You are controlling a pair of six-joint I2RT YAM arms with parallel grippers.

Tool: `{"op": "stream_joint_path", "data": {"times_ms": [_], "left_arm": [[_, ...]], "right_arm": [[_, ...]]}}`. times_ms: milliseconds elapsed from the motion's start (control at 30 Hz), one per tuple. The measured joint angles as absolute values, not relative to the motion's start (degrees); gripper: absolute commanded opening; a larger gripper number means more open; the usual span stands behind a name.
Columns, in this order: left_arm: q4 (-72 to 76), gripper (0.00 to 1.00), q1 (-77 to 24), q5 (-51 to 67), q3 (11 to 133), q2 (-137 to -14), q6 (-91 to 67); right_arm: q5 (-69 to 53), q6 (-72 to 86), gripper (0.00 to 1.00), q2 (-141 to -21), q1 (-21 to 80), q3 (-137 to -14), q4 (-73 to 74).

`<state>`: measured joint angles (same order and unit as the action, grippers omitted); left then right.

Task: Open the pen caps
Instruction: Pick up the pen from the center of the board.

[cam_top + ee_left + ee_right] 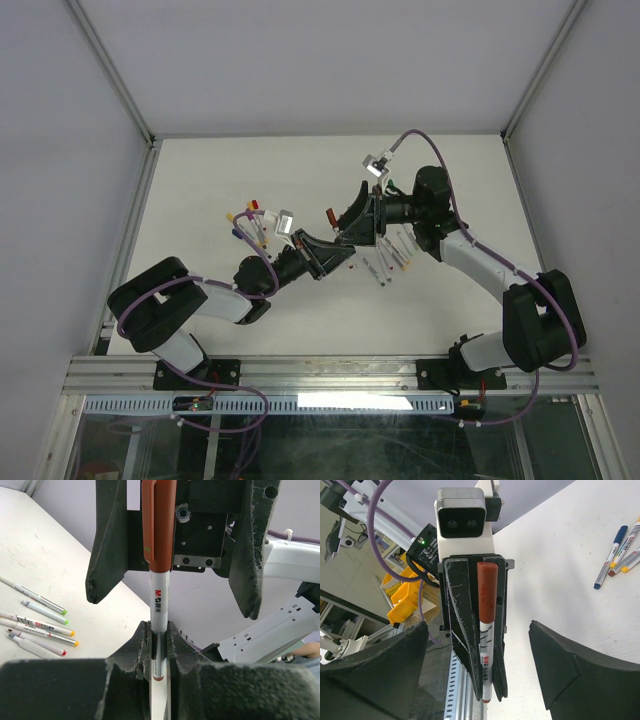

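Held cap [159, 525]: dark red-brown, smooth, rounded at the closed end, with a clip running down one side.
Held cap, state: fully seated on a white pen [159, 600], with no gap at the joint.
Held cap, pose: in line with the pen, closed end uppermost in both wrist views.
Held cap, position: raised off the table [560, 555], between the spread fingers of the right gripper [172, 606], touching neither finger.
Blue cap [620, 532]: seated on a pen lying flat on the table, beside other pens.
Coloured ends [72, 633]: green, orange and red, on pens lying side by side on the table. Too small to tell caps from end plugs.
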<state>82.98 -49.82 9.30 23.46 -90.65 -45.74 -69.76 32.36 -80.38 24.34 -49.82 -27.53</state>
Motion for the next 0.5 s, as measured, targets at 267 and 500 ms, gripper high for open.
{"op": "stream_joint_path", "data": {"times_ms": [267, 500], "left_arm": [[83.00, 0.00, -49.82, 9.32, 23.46, -90.85, -45.89], [83.00, 0.00, -49.82, 9.30, 23.46, -91.20, -45.89]], "right_arm": [[-69.76, 32.01, 0.42, -80.40, 24.34, -49.82, -27.99], [-69.69, 32.01, 0.40, -80.99, 24.77, -49.82, -27.44]]}}
